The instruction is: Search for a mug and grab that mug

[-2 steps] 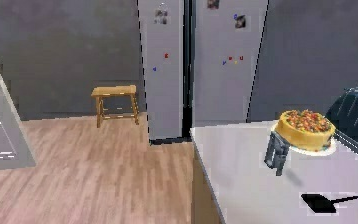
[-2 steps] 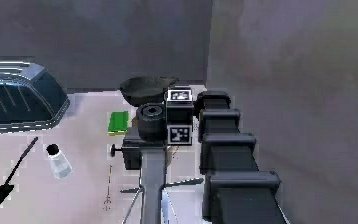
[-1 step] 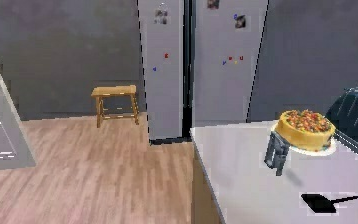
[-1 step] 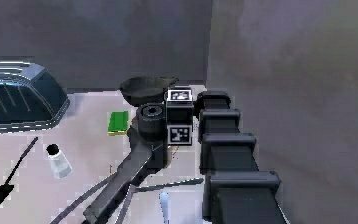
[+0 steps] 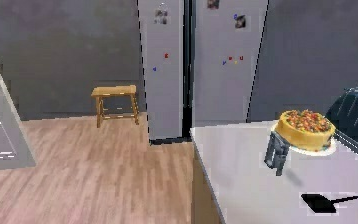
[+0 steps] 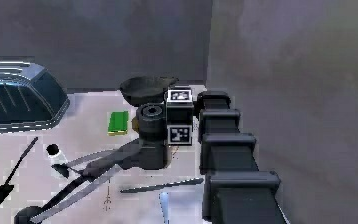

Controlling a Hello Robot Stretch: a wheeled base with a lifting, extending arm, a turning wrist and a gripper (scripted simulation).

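Kitchen, seen from my remote station: a two-door fridge [image 5: 192,65] is standing against the far grey wall, with a wooden stool [image 5: 116,102] to its left on the plank floor [image 5: 97,170]. On the right, a pale desk [image 5: 237,180] is carrying a yellow cake with colourful topping on a white plate. A small grey upright item [image 5: 275,153] is standing just beside the cake, on its near left; I cannot tell whether this is the mug. A black spatula [image 5: 322,203] is lying nearer on the desk. In the arm side view the arm [image 6: 232,165] is hanging over the desk. Its pincer [image 6: 77,178] is pointing left among a dark pan [image 6: 147,88], a green block [image 6: 116,122] and cutlery [image 6: 162,187]. The pincer is open, and it is not holding anything.
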